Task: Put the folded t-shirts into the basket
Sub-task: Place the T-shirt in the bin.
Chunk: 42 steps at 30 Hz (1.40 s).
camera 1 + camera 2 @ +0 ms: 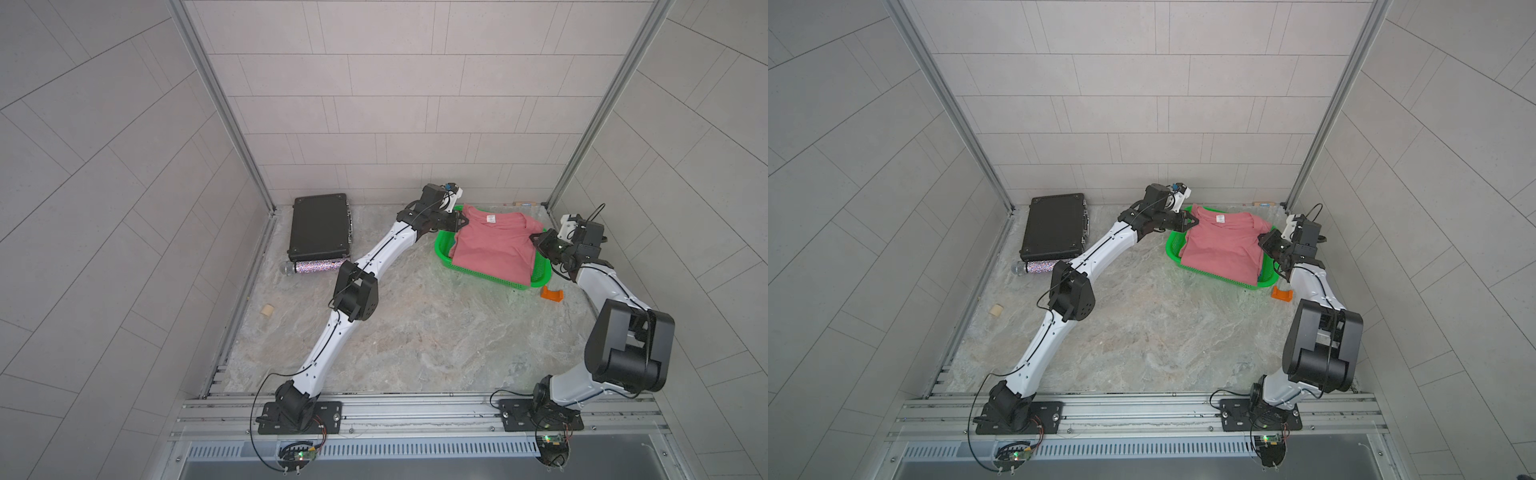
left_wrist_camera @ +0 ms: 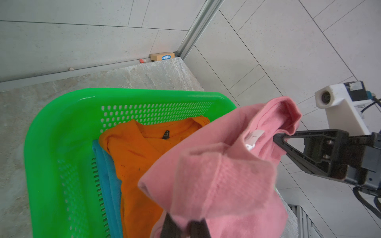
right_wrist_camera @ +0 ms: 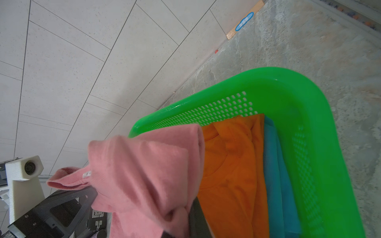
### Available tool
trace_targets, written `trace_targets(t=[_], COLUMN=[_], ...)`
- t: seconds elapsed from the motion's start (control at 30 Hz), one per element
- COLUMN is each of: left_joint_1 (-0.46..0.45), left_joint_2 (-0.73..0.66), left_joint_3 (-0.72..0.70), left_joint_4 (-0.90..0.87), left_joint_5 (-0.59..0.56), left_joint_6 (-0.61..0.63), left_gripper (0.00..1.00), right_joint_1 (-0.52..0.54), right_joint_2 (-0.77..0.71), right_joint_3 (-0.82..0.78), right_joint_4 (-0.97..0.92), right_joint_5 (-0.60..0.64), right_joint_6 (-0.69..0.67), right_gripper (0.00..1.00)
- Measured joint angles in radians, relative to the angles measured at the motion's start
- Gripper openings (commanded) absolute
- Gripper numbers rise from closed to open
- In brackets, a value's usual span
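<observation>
Progress: we judge the task close to its end. Two of the three shirts are in, and the third is over the basket but not yet let go.
Basket contents: the bright green perforated plastic basket [image 2: 51, 144] holds the teal-blue folded cloth t-shirt [image 2: 107, 175] at the bottom. The bright orange folded cloth t-shirt [image 2: 140, 160] lies on top of it.
Shirt in hand: the dusty pink folded cloth t-shirt with a white neck label [image 1: 494, 249] is stretched across the basket and hides most of it in both top views. Its near edge hangs over the near rim.
Left tool [image 1: 460, 222]: closed on the pink t-shirt's collar-side corner.
Right tool [image 1: 535, 240]: closed on the opposite collar-side corner.
Contact: the wrist views show the held edge raised above the orange t-shirt. We cannot tell whether the rest touches it.
Left to do: lower, tuck the overhang inside, release.
Other container: the black hard-shell case [image 1: 320, 228] lies shut on the grey marbled bench [image 1: 415, 332], well apart.
</observation>
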State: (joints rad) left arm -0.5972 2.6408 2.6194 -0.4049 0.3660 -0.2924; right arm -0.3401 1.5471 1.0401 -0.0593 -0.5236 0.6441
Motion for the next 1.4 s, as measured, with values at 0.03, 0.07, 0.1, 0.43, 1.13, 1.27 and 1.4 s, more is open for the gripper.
trace_targets(t=[0.03, 0.07, 0.1, 0.43, 1.13, 1.27, 1.4], left_joint_1=[0.0, 0.0, 0.0, -0.011, -0.026, -0.027, -0.027], left_joint_2=[0.006, 0.013, 0.018, 0.062, 0.114, 0.115, 0.114], left_joint_3=[0.005, 0.009, 0.01, 0.063, 0.103, 0.112, 0.112], left_joint_4=[0.002, 0.006, 0.01, 0.017, 0.029, 0.034, 0.026], left_joint_5=[-0.007, -0.013, -0.018, -0.07, -0.139, -0.177, -0.211], left_joint_6=[0.0, 0.0, -0.001, -0.031, -0.029, -0.019, -0.016], left_gripper=[0.02, 0.02, 0.02, 0.03, 0.31, 0.63, 0.67], right_joint_1=[0.0, 0.0, 0.0, 0.0, -0.01, -0.014, -0.015], right_joint_2=[0.006, 0.012, 0.017, 0.078, 0.161, 0.182, 0.227], right_joint_3=[0.002, 0.004, 0.005, 0.039, 0.047, 0.051, 0.088], right_joint_4=[0.004, 0.008, 0.011, 0.033, 0.072, 0.071, 0.065], right_joint_5=[-0.001, -0.003, -0.004, -0.015, -0.019, -0.019, -0.019], right_joint_6=[0.0, 0.0, 0.0, 0.001, 0.0, 0.0, 0.002], right_gripper=[0.0, 0.0, 0.0, 0.0, 0.0, 0.04, 0.2])
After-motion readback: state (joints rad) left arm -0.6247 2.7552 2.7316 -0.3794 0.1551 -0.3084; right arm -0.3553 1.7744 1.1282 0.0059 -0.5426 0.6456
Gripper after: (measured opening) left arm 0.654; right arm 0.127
